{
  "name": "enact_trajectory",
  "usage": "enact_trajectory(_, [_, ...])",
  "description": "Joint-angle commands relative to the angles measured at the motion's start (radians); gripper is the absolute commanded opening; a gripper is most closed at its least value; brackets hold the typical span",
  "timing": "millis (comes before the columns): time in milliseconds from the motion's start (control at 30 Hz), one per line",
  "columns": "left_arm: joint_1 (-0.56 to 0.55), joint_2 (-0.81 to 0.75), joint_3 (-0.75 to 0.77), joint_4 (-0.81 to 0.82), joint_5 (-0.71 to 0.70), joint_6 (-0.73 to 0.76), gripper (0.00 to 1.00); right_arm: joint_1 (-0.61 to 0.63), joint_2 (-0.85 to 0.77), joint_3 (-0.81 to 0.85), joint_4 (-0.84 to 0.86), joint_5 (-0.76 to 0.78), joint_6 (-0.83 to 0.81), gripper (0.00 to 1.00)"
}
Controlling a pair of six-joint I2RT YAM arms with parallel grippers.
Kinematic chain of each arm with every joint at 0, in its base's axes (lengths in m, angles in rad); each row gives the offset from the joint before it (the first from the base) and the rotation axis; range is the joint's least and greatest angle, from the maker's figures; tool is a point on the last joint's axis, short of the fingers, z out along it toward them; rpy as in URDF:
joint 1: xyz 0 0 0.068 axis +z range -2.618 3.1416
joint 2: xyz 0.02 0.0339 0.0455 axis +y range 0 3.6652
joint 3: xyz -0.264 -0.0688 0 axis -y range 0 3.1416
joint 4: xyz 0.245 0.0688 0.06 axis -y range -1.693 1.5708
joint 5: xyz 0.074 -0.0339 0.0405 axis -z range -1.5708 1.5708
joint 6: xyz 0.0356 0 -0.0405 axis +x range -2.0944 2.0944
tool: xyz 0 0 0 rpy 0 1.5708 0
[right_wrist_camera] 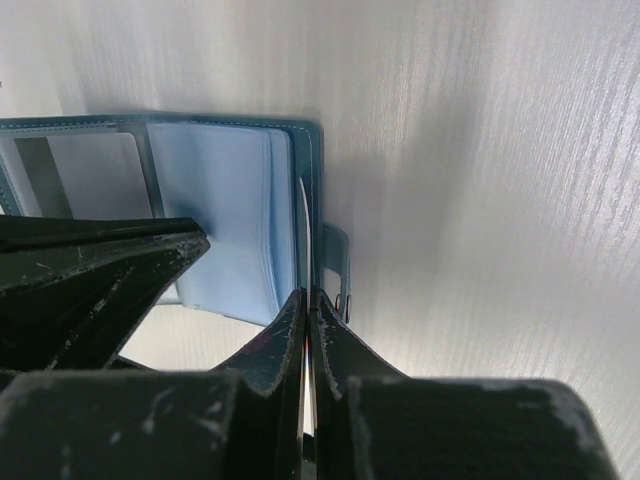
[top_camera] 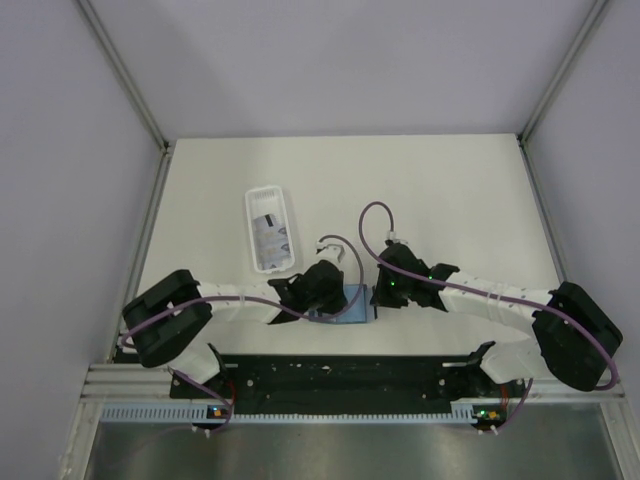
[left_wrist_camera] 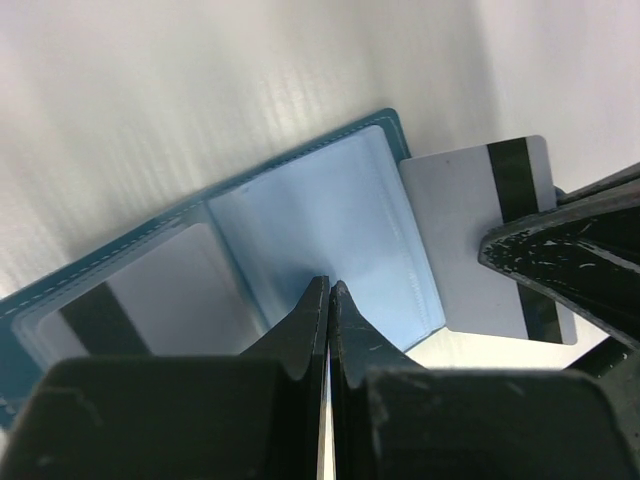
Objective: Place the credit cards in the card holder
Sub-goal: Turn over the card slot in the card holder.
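Note:
The teal card holder point(top_camera: 349, 301) lies open near the table's front edge, light blue inside point(left_wrist_camera: 330, 200). One credit card with a dark stripe point(left_wrist_camera: 150, 310) sits in its left pocket. My left gripper point(left_wrist_camera: 329, 286) is shut, its tips pressed on the right inner sleeve. My right gripper point(right_wrist_camera: 306, 292) is shut on a pale credit card with a dark stripe point(left_wrist_camera: 460, 220). That card is seen edge-on point(right_wrist_camera: 303, 215) at the holder's point(right_wrist_camera: 220, 200) right edge, beside the snap tab point(right_wrist_camera: 338, 262). More cards point(top_camera: 272, 238) lie in the white tray.
The long white tray point(top_camera: 268, 193) stands behind and left of the holder. Both arms meet over the holder, the left gripper point(top_camera: 322, 288) and the right gripper point(top_camera: 388, 288) close together. Grey walls close in the table on three sides.

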State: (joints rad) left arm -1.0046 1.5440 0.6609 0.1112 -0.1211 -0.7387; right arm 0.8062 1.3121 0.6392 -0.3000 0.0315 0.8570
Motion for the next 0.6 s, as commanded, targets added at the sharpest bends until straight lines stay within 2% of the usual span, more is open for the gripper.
enact_trajectory(0, [0.027,-0.030,-0.046,-0.065,-0.043,0.019,0.00,-0.012,0.021,-0.013,-0.017,0.024,-0.016,0.00])
enact_trajectory(567, [0.032,-0.073,-0.084,-0.093,-0.061,0.022,0.00,-0.016,0.009,-0.018,-0.022,0.027,-0.016,0.00])
